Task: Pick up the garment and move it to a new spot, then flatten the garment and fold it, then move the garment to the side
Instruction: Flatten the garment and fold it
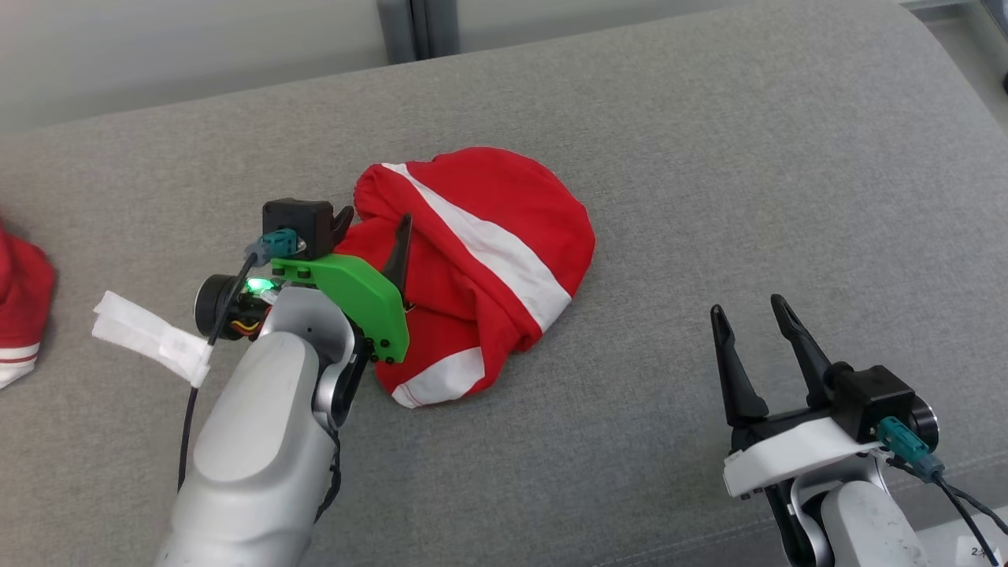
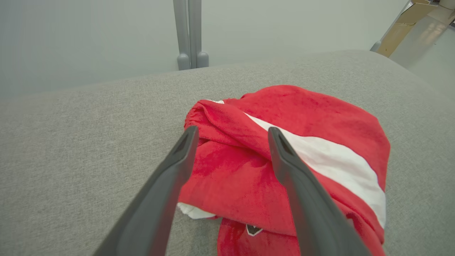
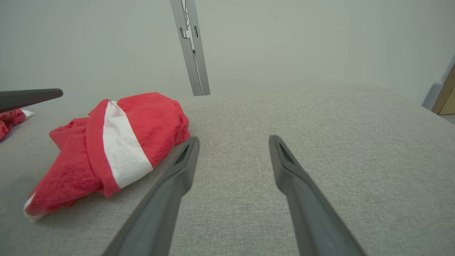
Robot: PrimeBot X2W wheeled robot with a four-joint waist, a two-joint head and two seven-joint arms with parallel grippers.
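The garment (image 1: 488,244) is a red piece with white stripes, lying crumpled in a heap in the middle of the grey cushion (image 1: 709,157). My left gripper (image 1: 375,220) hangs open over the heap's left edge, fingers spread with nothing between them. In the left wrist view the garment (image 2: 284,153) lies just under and beyond the open left gripper (image 2: 231,133). My right gripper (image 1: 748,311) stands open at the lower right, well clear of the cloth. The right wrist view has the garment (image 3: 106,149) to the left of the open right gripper (image 3: 233,140).
Another red and white cloth (image 1: 20,315) lies at the cushion's far left edge. A white tape tag (image 1: 150,335) hangs from the left arm's cable. A pale wall with a grey post (image 2: 190,35) runs behind the cushion. Bare cushion spreads to the right.
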